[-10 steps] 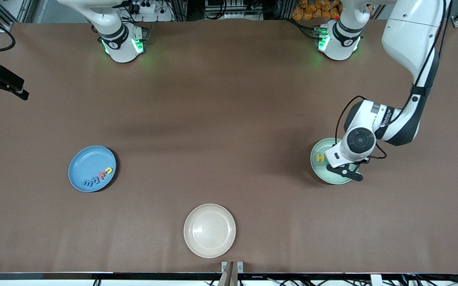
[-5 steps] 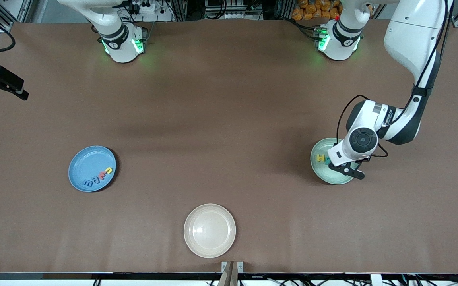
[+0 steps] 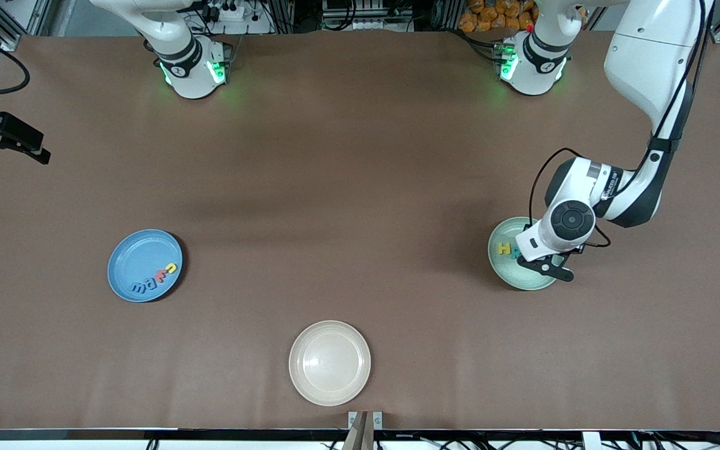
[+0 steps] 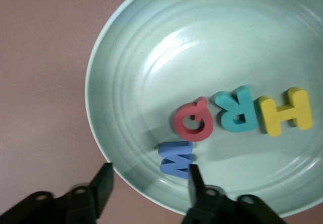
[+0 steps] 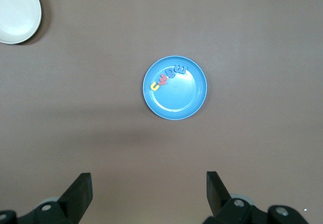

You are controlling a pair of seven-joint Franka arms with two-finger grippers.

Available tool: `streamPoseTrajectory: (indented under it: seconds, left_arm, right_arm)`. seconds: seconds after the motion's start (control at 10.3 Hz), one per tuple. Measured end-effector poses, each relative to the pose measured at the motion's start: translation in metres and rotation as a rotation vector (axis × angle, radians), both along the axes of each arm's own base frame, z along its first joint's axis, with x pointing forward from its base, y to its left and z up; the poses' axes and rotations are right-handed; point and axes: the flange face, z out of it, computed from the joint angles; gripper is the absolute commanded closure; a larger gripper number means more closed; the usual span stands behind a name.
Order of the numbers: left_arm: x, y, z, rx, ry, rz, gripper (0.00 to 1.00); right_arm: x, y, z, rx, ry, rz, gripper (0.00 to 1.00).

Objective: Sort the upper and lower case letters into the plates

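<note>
The left gripper [image 4: 146, 183] is now standing open over the pale green plate [image 4: 116, 133], the blue W [image 4: 176, 159] released; the right gripper [image 5: 149, 193] is waiting open, high above the blue plate [image 5: 174, 88].

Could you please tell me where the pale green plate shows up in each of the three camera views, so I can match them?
Front view: the pale green plate lies toward the left arm's end of the table, partly hidden under the left gripper.
Left wrist view: it fills most of the picture, rim at, above the open left gripper.
Right wrist view: not in it.
Shared landmark: the yellow H lying in the plate.
</note>
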Motion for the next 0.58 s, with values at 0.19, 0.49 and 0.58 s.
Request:
streamPoseTrajectory:
  seconds: [0.19,0.49,0.58]
  left_arm:
    - [0.007,-0.005,0.037,-0.002,-0.038,0.016,0.00]
    - [0.030,0.002,0.150,-0.075,-0.080,0.174,0.00]
    - [0.041,0.011,0.192,-0.105,-0.102,0.223,0.00]
  right_arm:
    - [0.000,-0.001,0.001,0.000,-0.001,-0.001,0.00]
    - [0.000,-0.001,0.001,-0.001,-0.002,-0.002,0.00]
    - [0.000,-0.001,0.001,-0.001,-0.002,-0.003,0.00]
